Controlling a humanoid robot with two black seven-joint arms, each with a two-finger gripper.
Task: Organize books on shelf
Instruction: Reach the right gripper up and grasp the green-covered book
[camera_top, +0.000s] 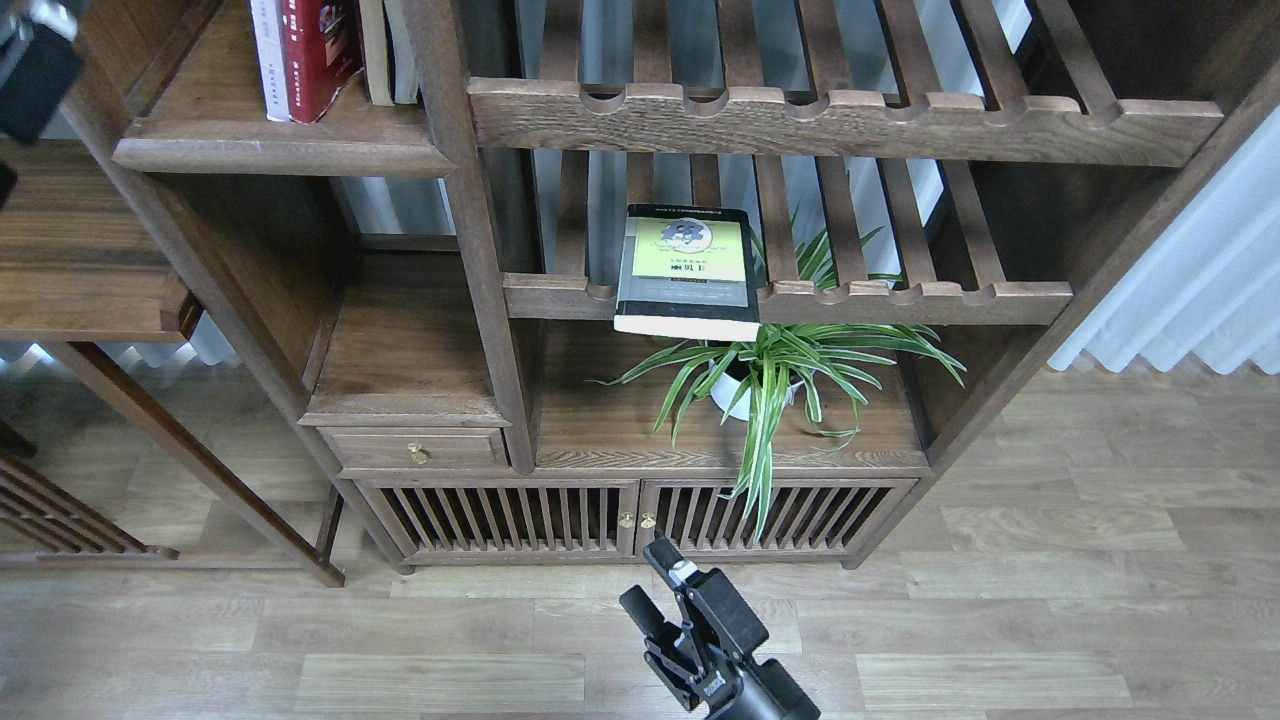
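Currently, the black-grey book (688, 272) lies flat on the lower slatted rack (900, 298), cover up, its long axis running front to back and its near edge overhanging the notched front rail; the yellow-green panel carries an emblem and dark characters too small to read. The red book (318, 55) and white book (268, 60) stand upright, touching, on the solid shelf (280, 150) at upper left. A spider plant (775, 375) sits below the rack. The right end effector (655, 590) hangs low over the floor, fingers apart and empty. The left end effector (35, 70) is a dark shape at the frame's corner; its state cannot be told.
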